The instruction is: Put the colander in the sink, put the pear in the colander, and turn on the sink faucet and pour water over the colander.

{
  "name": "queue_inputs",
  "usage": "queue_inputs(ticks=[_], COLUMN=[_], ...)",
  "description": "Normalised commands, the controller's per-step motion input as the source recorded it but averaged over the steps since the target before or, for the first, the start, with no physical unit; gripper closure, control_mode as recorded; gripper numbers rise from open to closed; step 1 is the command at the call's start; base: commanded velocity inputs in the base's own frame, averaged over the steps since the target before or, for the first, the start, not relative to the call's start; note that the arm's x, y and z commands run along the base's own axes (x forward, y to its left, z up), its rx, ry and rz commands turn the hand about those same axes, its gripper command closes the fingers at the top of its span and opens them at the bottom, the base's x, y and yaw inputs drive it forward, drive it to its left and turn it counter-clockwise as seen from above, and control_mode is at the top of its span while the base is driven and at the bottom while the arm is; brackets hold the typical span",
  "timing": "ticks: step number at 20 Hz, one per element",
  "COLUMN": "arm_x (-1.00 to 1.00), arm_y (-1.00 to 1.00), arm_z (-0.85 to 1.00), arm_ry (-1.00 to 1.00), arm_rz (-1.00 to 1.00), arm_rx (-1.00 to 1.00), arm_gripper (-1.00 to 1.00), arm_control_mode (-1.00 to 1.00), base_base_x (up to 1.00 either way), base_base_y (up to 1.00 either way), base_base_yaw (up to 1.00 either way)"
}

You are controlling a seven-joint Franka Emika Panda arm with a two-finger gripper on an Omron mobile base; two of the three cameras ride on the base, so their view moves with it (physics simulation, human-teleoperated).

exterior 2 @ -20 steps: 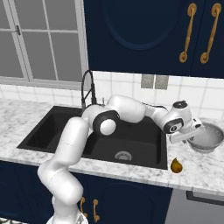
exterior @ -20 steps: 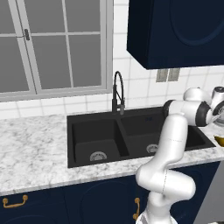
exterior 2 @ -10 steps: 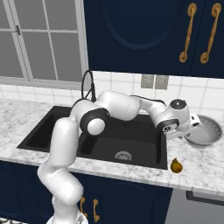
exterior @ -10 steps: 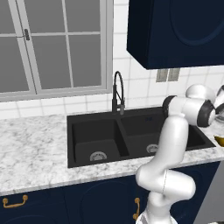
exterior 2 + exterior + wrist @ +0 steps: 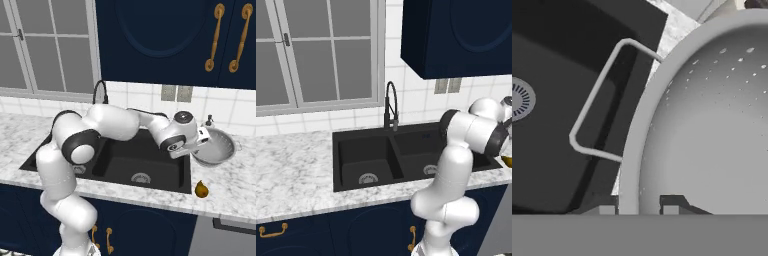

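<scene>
The gripper (image 5: 635, 207) straddles the colander (image 5: 215, 147) rim, one tip on each side; it is clamped, though the tips are cut off low. The perforated metal bowl is held above the marbled counter (image 5: 235, 182) right of the black sink (image 5: 150, 165), with the pear (image 5: 201, 189) near its front.

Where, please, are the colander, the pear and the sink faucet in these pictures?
colander (image 5: 216, 147): right base view, on the inside of the bowl.
pear (image 5: 201, 189): right base view, on the fruit's rounded body.
sink faucet (image 5: 390, 106): left base view, on the upright neck.
</scene>
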Motion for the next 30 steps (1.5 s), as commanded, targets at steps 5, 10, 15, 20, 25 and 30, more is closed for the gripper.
queue_inputs(ticks=[5, 10, 15, 20, 25, 30], arm_x=[-0.19, -0.13, -0.13, -0.21, -0.29, -0.28], arm_y=[0.70, 0.65, 0.72, 0.72, 0.72, 0.65], arm_z=[0.17, 0.13, 0.00, 0.00, 0.00, 0.00], arm_ry=[0.05, 0.11, 0.04, 0.00, 0.00, 0.00], arm_rz=[0.03, 0.09, 0.16, 0.26, 0.28, 0.29], arm_rx=[0.00, 0.00, 0.00, 0.00, 0.00, 0.00], arm_gripper=[1.00, 1.00, 1.00, 1.00, 1.00, 1.00], arm_control_mode=[-1.00, -1.00, -1.00, -1.00, -1.00, -1.00], base_base_x=[0.00, 0.00, 0.00, 0.00, 0.00, 0.00], base_base_y=[0.00, 0.00, 0.00, 0.00, 0.00, 0.00], base_base_yaw=[0.00, 0.00, 0.00, 0.00, 0.00, 0.00])
